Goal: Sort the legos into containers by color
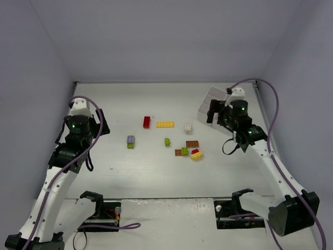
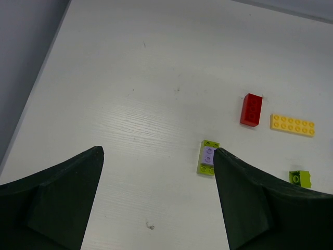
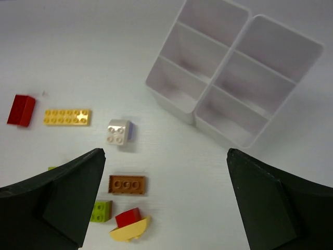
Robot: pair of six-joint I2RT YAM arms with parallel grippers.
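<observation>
Left hand [image 2: 157, 156] spread near lavender brick [image 2: 208, 155], right hand [image 3: 165, 153] spread beside tray [image 3: 171, 99]

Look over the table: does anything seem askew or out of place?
Yes: a red brick sits askew atop a yellow piece, beside the brown brick. Two colours are stacked there, and the top one is not lying flat.

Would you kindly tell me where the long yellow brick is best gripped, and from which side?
Grip the long yellow brick at its middle, across the narrow width, coming straight down from above. It lies flat with both long sides free, while the red brick sits close off one end.
</observation>
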